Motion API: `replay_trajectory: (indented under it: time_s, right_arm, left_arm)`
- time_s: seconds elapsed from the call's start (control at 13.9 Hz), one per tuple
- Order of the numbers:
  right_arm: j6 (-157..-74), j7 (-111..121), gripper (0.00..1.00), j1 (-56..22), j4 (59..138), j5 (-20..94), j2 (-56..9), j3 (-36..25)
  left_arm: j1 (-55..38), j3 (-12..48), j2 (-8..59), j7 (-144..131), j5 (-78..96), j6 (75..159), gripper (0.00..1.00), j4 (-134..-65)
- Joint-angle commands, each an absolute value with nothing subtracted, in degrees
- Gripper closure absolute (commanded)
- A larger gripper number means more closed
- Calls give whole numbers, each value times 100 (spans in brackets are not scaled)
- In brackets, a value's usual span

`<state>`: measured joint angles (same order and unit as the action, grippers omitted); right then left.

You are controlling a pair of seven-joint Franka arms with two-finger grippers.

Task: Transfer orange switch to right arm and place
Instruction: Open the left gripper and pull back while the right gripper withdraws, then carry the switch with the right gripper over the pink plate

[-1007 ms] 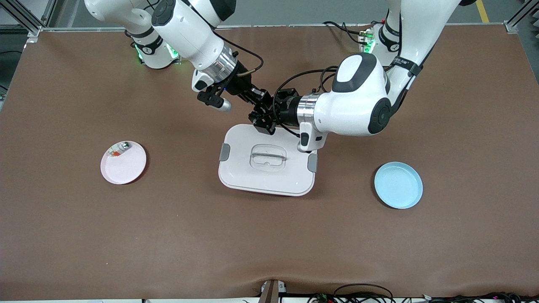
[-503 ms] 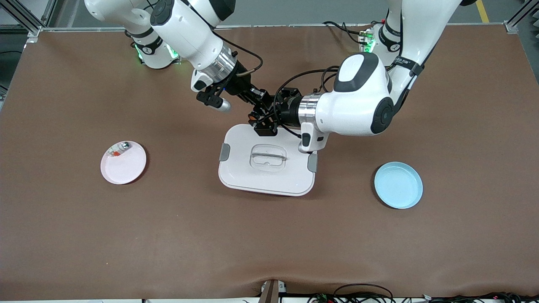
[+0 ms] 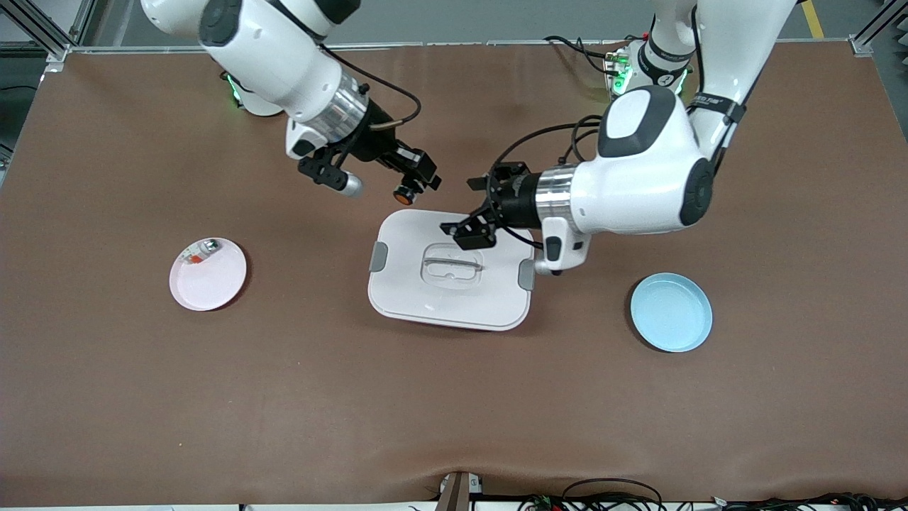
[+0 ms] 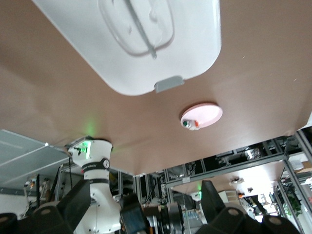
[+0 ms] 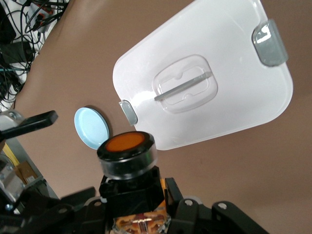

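The left claw [image 3: 469, 228] has let go and stands wide open; the right claw [image 3: 413, 186] now grips the orange switch [image 3: 404, 196], ready to place

A brown mat [image 3: 454, 397] covers the whole table, smooth and flat along its edge nearest the front camera. Aluminium frame rails [image 3: 42, 35] stand at the table's corners on the robots' side. Grey floor with a yellow line [image 3: 813, 18] shows past the table. Loose cables [image 3: 610, 497] lie along the near edge. Lighting is bright and even.
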<state>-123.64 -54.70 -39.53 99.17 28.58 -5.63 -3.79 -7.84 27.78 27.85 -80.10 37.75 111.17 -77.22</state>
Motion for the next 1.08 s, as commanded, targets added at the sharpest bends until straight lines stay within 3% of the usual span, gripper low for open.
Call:
replay_trajectory:
  time_s: [0.0,0.29,0.5,0.79,1.01]
  right_arm:
    - [-11859,-4609,100,-3745,9686,2918,-624,-334]
    - [-10717,-2396,100,-3385,9668,2787,-554,-343]
    - [-9960,-972,100,-3235,9677,1613,-484,-360]
    - [-9327,1207,100,-2595,9747,1082,-361,-360]
    - [-9325,2895,100,-2111,10045,495,-194,-360]
  left_arm:
    - [-791,2488,2558,-8042,3333,11057,0,-7734]
    - [-756,2364,2417,-7674,1876,10987,0,-7717]
    - [-580,2356,2215,-7191,960,10338,0,-7717]
    - [-229,2364,2013,-6673,134,9688,0,-7752]
    - [-107,2355,1715,-6084,-552,9387,0,-7752]
